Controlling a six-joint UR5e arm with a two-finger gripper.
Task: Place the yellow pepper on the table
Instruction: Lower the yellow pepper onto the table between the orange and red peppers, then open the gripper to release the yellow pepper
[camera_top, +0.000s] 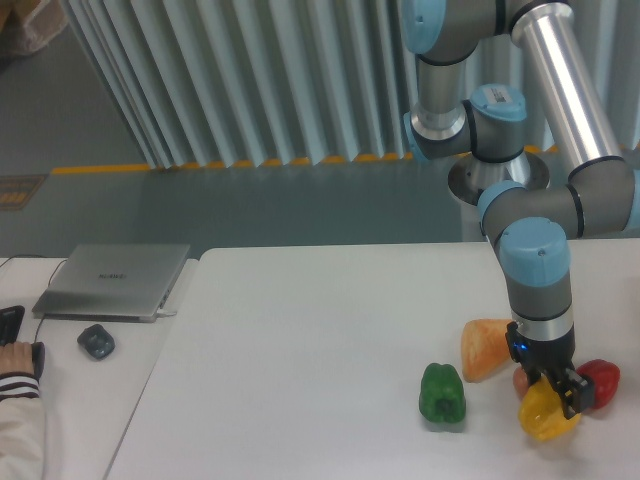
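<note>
The yellow pepper is bright and glossy, at the lower right of the white table. My gripper points straight down and is shut on the pepper's top. The pepper's underside sits at or just above the tabletop; I cannot tell whether it touches. A small pinkish lump shows just behind the gripper's left side.
A green pepper stands left of the yellow one. An orange wedge-shaped lump lies behind them, and a red pepper sits to the right. On the adjoining desk are a laptop, a mouse and a person's hand.
</note>
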